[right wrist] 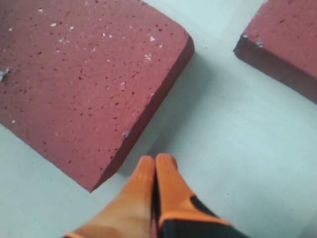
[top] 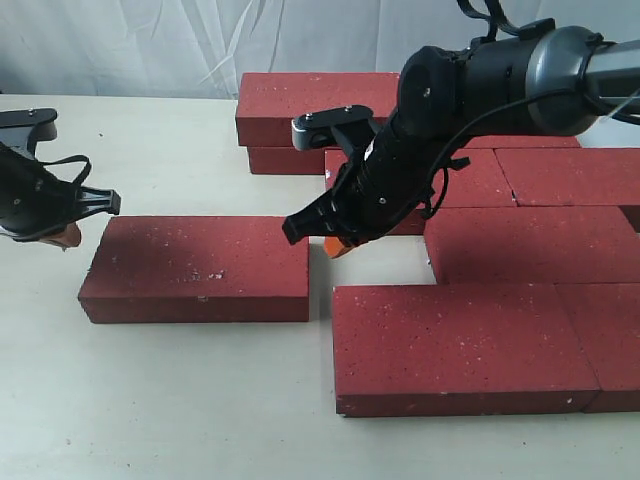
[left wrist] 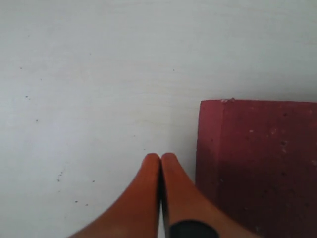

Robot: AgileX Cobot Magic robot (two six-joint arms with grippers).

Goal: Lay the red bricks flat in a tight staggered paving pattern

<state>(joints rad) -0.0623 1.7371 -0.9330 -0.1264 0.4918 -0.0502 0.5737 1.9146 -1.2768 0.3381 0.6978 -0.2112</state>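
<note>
One loose red brick (top: pixel 200 265) lies flat at left centre, apart from the others. Several red bricks (top: pixel 465 345) lie flat in staggered rows on the right, and two more are stacked at the back (top: pixel 315 105). My left gripper (top: pixel 66 237) is shut and empty, low beside the loose brick's left end (left wrist: pixel 262 163); its orange tips (left wrist: pixel 159 157) are pressed together. My right gripper (top: pixel 340 247) is shut and empty, held above the gap between the loose brick and the rows. Its tips (right wrist: pixel 156 159) sit next to one brick's edge (right wrist: pixel 84 84), with another brick's corner (right wrist: pixel 287 44) farther off.
The white table (top: pixel 180 400) runs bare in front of the bricks and to the left. A white cloth backdrop (top: pixel 150 45) hangs behind. The right arm's dark body (top: pixel 480 90) hangs over the back rows and hides part of them.
</note>
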